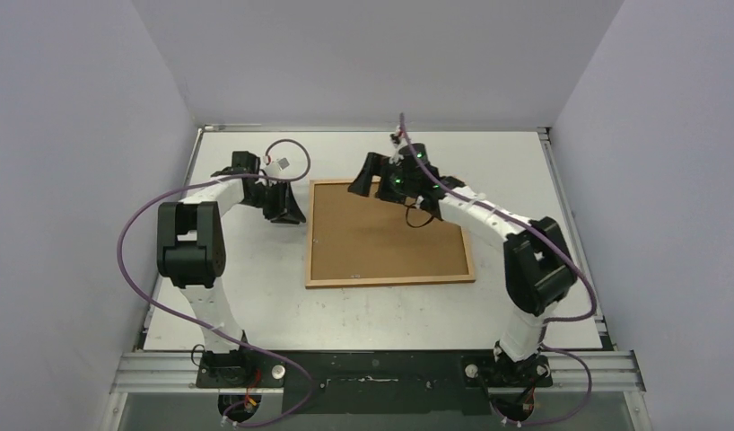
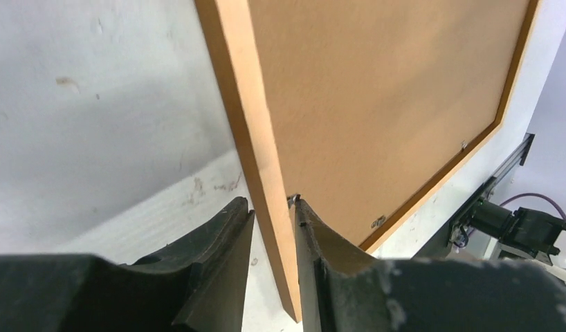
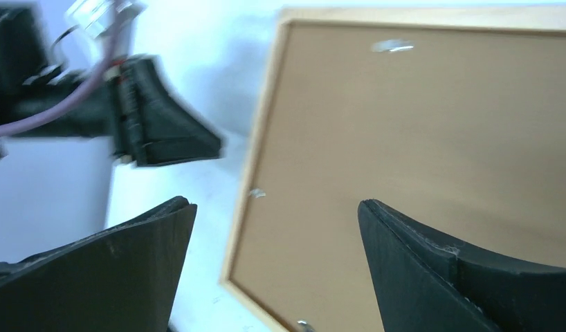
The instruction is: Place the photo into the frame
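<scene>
The striped paper photo showed in none of my views; I could not tell whether it lay under the plain brown fibreboard backing sheet (image 1: 390,233). That sheet filled the thin rectangular orange-brown wooden frame (image 1: 390,282), lying back-up on the white worktop (image 1: 256,305). My left fingers (image 2: 225,235) stood slightly parted astride its left rail, not clamping. My right fingers (image 3: 128,263) hung spread wide over its far edge. I judged the closing-up step in hand, and the next move called for turning the small metal tabs (image 2: 378,221). No writing was legible.
</scene>
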You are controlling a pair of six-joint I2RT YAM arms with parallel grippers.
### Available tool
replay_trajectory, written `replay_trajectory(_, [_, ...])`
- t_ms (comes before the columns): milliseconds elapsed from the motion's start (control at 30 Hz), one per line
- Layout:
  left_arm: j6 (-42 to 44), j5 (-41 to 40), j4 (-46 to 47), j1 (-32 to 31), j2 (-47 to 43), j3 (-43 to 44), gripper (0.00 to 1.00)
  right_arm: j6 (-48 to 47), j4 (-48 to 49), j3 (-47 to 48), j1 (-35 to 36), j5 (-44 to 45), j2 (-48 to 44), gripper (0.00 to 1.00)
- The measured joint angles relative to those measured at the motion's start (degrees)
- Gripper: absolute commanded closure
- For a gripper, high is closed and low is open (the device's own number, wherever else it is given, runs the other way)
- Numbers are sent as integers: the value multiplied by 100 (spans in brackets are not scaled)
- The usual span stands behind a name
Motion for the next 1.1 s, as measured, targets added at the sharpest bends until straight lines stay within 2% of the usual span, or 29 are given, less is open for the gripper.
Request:
replay_trajectory(233, [90, 2, 160, 0, 177, 129, 81, -396, -1086, -942, -1346, 1871, -1344, 0])
replay_trajectory(367, [372, 4, 153, 0, 225, -136, 83, -444, -1307, -1456, -2271, 2396, -1541, 5])
replay_trajectory(467, [680, 0, 133, -4, 225, -317, 85, -442, -1316, -1537, -2636, 2435, -1311, 6])
replay_trajectory(600, [1108, -24, 94, -55, 214, -363, 86, -444, -1198, -1440, -2697, 2221, -699, 6])
replay_trajectory(767, [1569, -87, 127, -254, 35, -566, 86, -444, -1014, -844, -2756, 1694, 343, 5])
replay_trajectory(1100, [2308, -627, 70, -1073, -365, -844, 86, -352, -824, 579, -2896, 1128, 1399, 6])
